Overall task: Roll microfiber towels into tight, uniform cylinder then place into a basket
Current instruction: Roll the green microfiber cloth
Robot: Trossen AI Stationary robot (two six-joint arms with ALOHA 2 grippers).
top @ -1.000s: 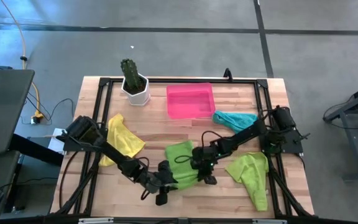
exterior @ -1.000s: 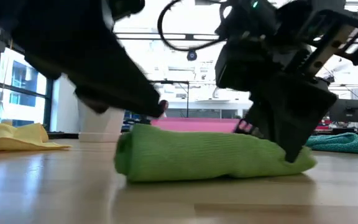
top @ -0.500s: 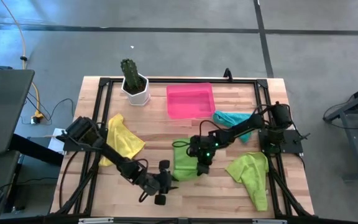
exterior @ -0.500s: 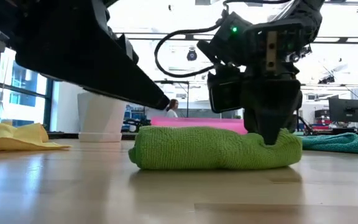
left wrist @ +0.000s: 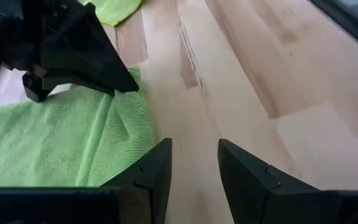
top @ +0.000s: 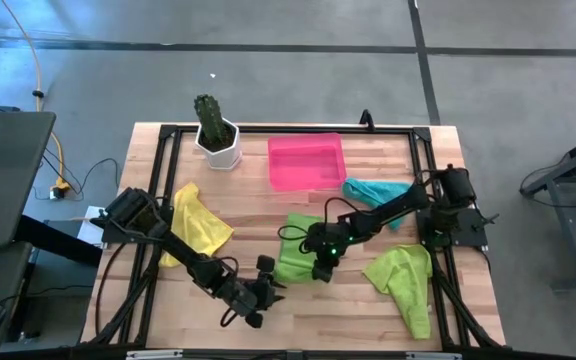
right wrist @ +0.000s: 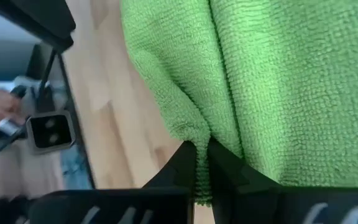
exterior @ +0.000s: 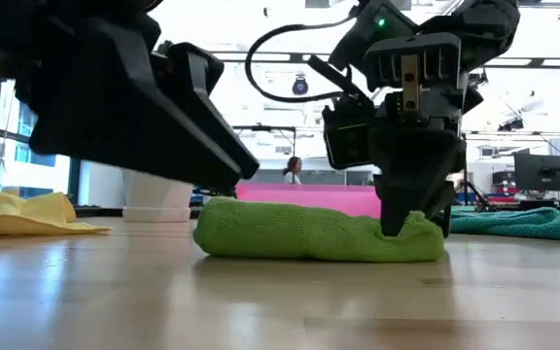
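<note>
- high view: overhead, straight down, whole table (top: 368,305)
- low view: tabletop level, close on rolled green towel (exterior: 309,233)
- wrist views: very close, same towel

- Rolled towel (top: 296,258), table centre: lime green, fine looped texture, no print.
- Second towel (top: 403,280), at 4 o'clock: lime green, plain.
- Towel (top: 196,222) at 9 o'clock: yellow, plain.
- Towel (top: 376,190) at 2 o'clock: teal, plain.
- Basket (top: 307,162) at 12 o'clock: bright pink, solid colour.
- Pot (top: 218,146) at 11 o'clock: white; cactus (top: 208,115): dark green.
- Table (top: 368,310): light wood, plank pattern with darker strips; frame black.
- Left gripper (top: 271,293) and right gripper (top: 320,270): black.
</note>
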